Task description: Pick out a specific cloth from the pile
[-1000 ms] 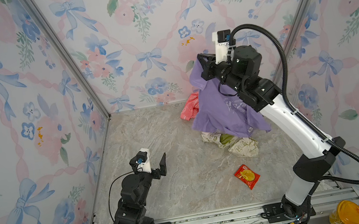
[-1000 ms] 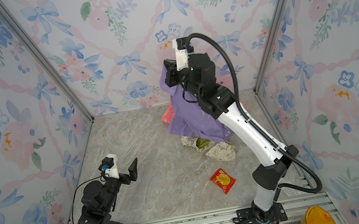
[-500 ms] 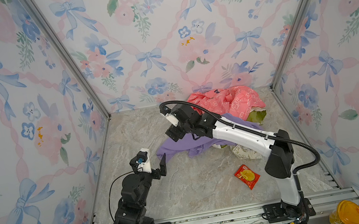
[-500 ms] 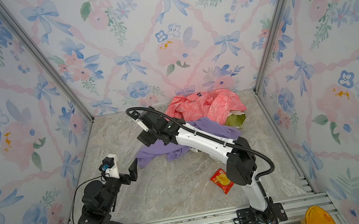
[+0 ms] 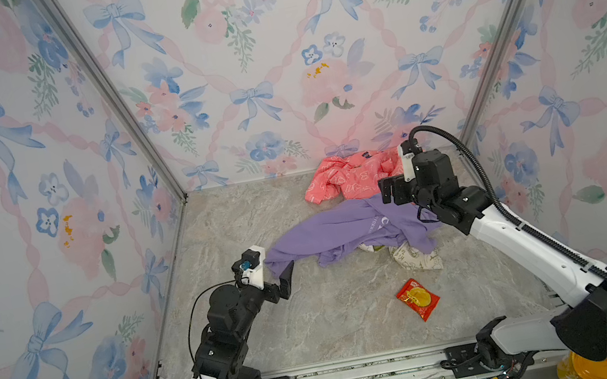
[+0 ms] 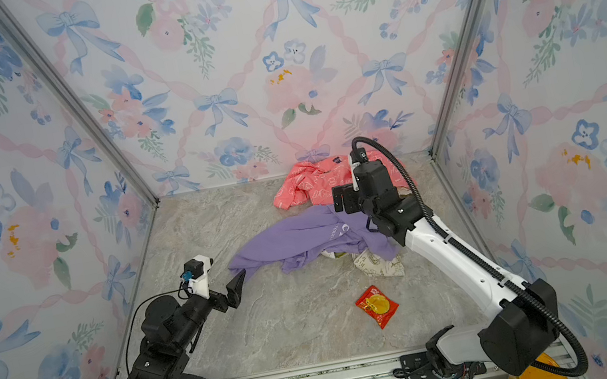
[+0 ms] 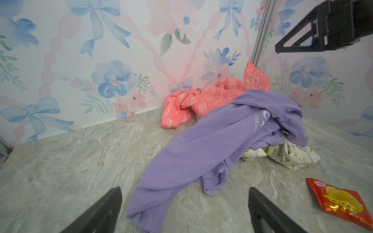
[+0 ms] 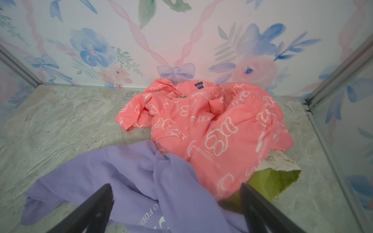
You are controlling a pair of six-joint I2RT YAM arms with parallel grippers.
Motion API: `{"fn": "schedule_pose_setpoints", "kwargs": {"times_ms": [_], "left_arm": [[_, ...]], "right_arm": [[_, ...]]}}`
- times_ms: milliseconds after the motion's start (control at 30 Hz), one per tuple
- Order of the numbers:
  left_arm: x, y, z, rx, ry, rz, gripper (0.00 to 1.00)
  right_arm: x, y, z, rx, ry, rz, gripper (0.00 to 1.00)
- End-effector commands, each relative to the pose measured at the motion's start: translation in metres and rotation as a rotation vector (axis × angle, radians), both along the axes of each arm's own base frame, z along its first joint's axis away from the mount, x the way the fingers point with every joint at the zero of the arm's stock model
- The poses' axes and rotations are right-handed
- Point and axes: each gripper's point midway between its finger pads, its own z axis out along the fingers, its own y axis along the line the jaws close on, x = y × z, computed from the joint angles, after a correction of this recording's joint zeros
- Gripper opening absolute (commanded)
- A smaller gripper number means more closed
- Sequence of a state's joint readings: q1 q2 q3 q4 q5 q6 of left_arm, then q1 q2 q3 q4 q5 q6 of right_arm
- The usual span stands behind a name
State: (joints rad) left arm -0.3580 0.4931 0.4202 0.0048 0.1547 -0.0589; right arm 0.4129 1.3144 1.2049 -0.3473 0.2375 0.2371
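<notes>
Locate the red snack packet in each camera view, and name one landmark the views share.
In a top view: snack packet on the floor, nearer the camera than the cream printed cloth.
In a top view: snack packet, same spot.
Left wrist: snack packet on the floor, apart from the cream printed cloth.
Right wrist: not in view.
Shared landmark: coral-pink cloth, in all four.

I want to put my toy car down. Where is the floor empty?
Bare floor lies back left, between the side wall and the pink cloth. The front is bare too, left of the snack packet. The back right is crowded: the purple cloth and cream cloth heap there.
</notes>
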Motion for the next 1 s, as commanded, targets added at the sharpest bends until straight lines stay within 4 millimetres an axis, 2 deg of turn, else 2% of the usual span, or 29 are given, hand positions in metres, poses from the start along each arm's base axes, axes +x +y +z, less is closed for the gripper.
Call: {"fn": "schedule_pose_setpoints", "kwargs": {"times_ms": [0, 167, 267, 400, 533, 733, 800, 900, 967], "left_arm": [[-0.012, -0.020, 0.029, -0.099, -0.019, -0.121, 0.98], [-0.021, -0.024, 0.056, -0.206, -0.017, -0.151, 0.98], [-0.027, -0.021, 0.062, -0.278, -0.005, -0.143, 0.98], [-0.026, -0.005, 0.049, -0.419, 0.039, -0.044, 0.97], [-0.029, 0.001, 0.038, -0.490, 0.032, -0.027, 0.97], [-0.031, -0.002, 0.035, -0.498, 0.048, -0.045, 0.96], [-0.030, -0.004, 0.033, -0.497, 0.058, -0.048, 0.95], [-0.029, -0.005, 0.029, -0.499, 0.075, -0.051, 0.95], [-0.029, -0.006, 0.027, -0.501, 0.081, -0.051, 0.95]], "right_arm": [[-0.015, -0.019, -0.043, 0.102, 0.113, -0.081, 0.98], [-0.032, -0.033, -0.084, 0.135, 0.179, -0.140, 0.93], [-0.037, -0.035, -0.104, 0.143, 0.217, -0.158, 0.88], [-0.042, -0.038, -0.123, 0.122, 0.259, -0.171, 0.81], [-0.046, -0.044, -0.142, 0.075, 0.296, -0.186, 0.71], [-0.051, -0.047, -0.166, 0.068, 0.355, -0.189, 0.49], [-0.051, -0.048, -0.169, 0.069, 0.359, -0.187, 0.42], [-0.050, -0.049, -0.168, 0.066, 0.355, -0.187, 0.24], [-0.050, -0.052, -0.166, 0.070, 0.350, -0.191, 0.17]]}}
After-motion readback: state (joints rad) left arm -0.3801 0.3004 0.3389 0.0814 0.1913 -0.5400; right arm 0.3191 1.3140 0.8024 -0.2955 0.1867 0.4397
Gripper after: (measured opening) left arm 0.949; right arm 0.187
